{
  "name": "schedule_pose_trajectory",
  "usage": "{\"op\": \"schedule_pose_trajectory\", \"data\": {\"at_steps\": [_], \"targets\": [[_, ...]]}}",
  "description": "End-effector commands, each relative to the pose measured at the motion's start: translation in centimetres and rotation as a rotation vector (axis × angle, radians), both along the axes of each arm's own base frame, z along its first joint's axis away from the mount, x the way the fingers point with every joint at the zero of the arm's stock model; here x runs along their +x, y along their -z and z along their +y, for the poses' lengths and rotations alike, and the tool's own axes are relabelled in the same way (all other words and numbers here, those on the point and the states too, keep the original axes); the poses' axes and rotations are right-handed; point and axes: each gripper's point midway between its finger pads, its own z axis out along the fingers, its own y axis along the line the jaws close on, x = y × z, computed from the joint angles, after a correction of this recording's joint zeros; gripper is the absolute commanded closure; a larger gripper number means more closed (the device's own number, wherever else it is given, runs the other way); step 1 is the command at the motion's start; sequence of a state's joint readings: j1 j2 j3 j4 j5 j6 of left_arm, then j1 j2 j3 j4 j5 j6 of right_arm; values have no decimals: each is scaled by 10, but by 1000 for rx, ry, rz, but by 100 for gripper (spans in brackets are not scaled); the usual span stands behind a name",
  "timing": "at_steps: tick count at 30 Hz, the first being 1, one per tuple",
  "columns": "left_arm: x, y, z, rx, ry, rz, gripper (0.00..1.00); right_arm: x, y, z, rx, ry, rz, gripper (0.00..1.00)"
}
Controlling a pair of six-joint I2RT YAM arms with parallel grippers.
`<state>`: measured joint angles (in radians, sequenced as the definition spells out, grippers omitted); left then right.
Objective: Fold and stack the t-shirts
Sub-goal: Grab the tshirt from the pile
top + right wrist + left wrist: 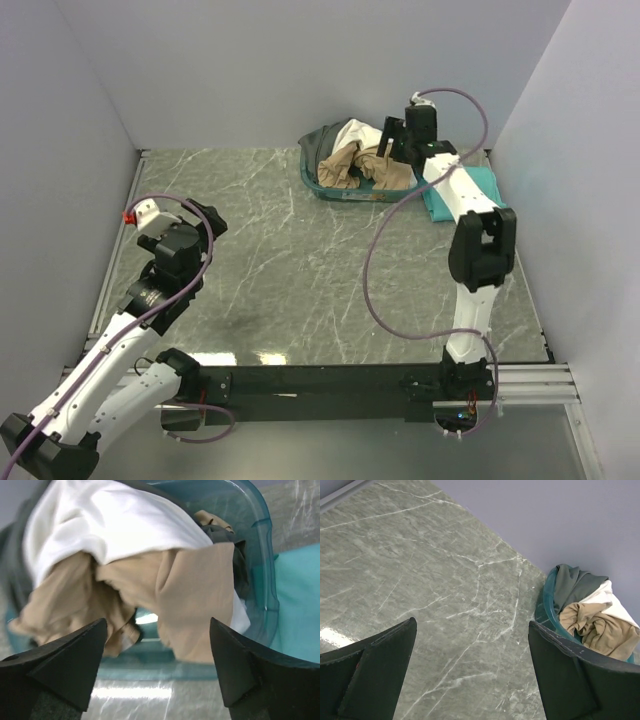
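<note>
The t-shirts lie mostly in a heap inside the teal plastic basket at the back of the table. A tan shirt hangs over the basket's near rim, a white one lies above it, and a dark grey one sits at the left end. A teal shirt lies flat on the table right of the basket. My right gripper is open just in front of the tan shirt, holding nothing; in the top view the right gripper is over the basket. My left gripper hangs open above bare table at the left.
Grey walls close in the marble table at the back and both sides. The right arm's purple cable loops over the table's middle. The basket stands near the back wall.
</note>
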<state>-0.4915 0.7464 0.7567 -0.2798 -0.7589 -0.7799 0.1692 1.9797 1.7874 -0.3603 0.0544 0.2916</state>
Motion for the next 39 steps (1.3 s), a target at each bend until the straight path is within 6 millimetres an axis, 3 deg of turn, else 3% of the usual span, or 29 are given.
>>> {"op": "schedule_pose_trajectory", "data": {"at_steps": [1, 2, 3, 9, 15, 17, 19, 23, 29, 34, 37, 38, 39], "targets": [[0, -3, 3, 3, -16, -6, 1, 29, -9, -15, -103, 67, -61, 12], [0, -2, 2, -2, -17, -6, 1, 37, -13, -13, -106, 74, -74, 15], [0, -1, 4, 2, -27, -1, 0, 41, 2, -12, -112, 71, -46, 18], [0, 0, 6, 8, -39, 0, 1, 46, 6, -3, -141, 56, -83, 62], [0, 1, 8, 12, -50, 4, 1, 50, 6, -11, -183, 96, -88, 71], [-1, 1, 9, 13, -51, 6, 1, 53, 3, -9, -191, 81, -81, 68], [-1, 0, 8, 11, -50, 3, 1, 58, 13, -6, -196, 66, -55, 67], [-2, 0, 9, 7, -49, -1, 1, 61, 16, -5, -199, 60, -35, 81], [-4, -3, 11, 3, -53, -9, 0, 54, 3, -11, -218, 78, -51, 99], [-6, -3, 12, 3, -58, -10, 1, 49, 12, -13, -235, 63, -13, 100], [-7, -4, 13, -1, -62, -14, 1, 42, -3, -12, -244, 69, -45, 100], [-8, -6, 13, -4, -58, -19, 1, 43, -14, -12, -257, 66, -85, 100], [-8, -5, 13, -5, -57, -19, 1, 37, -43, -11, -256, 67, -141, 100]]}}
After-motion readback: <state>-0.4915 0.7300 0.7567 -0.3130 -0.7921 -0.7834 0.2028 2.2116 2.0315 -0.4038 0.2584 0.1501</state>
